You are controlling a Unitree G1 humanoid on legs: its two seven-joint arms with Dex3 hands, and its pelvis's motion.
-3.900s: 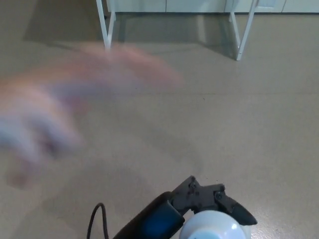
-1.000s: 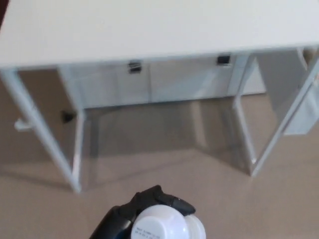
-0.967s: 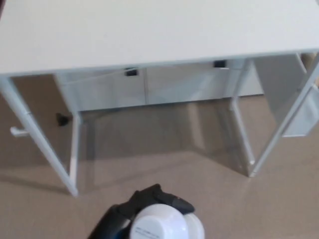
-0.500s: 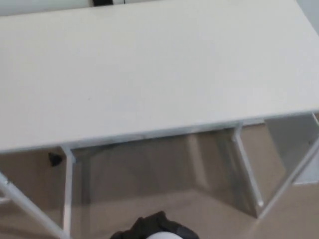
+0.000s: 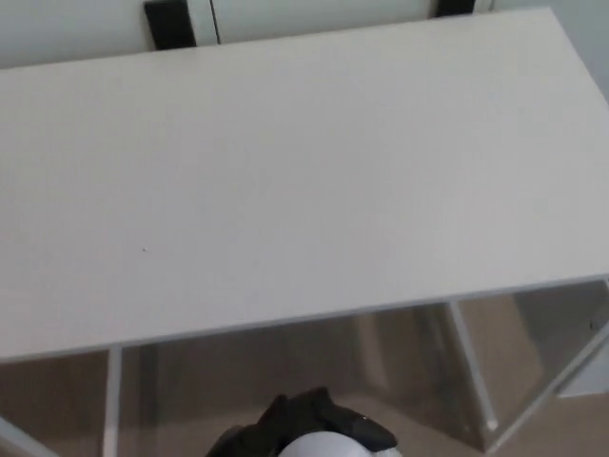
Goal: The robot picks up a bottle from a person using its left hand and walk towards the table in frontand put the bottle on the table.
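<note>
The white table (image 5: 304,171) fills most of the head view. Its top is bare apart from one small dark speck (image 5: 145,250) towards the left, and its near edge runs across the lower part of the picture. Below that edge lies the tan floor (image 5: 419,424), in shadow under the table. Behind the far edge, along the top of the picture, stands a white cabinet front (image 5: 314,14). Two white table legs show beneath the top, one on the left (image 5: 112,405) and one on the right (image 5: 473,376). Further slanted white frame members appear at the lower right; their detail is blurred. The left hand (image 5: 309,426) comes in at the bottom centre and is cut off by the picture's lower edge. Its black fingers (image 5: 366,436) are curled closed around the far side of the bottle (image 5: 328,447). Only the bottle's rounded white top shows, at the very bottom of the picture. The bottle is held in front of the table's near edge, seen against the floor, and is not resting on the tabletop. Two small black fittings sit on the cabinet front, one at the upper left (image 5: 169,23) and one at the upper right (image 5: 455,7). The right hand does not show.
</note>
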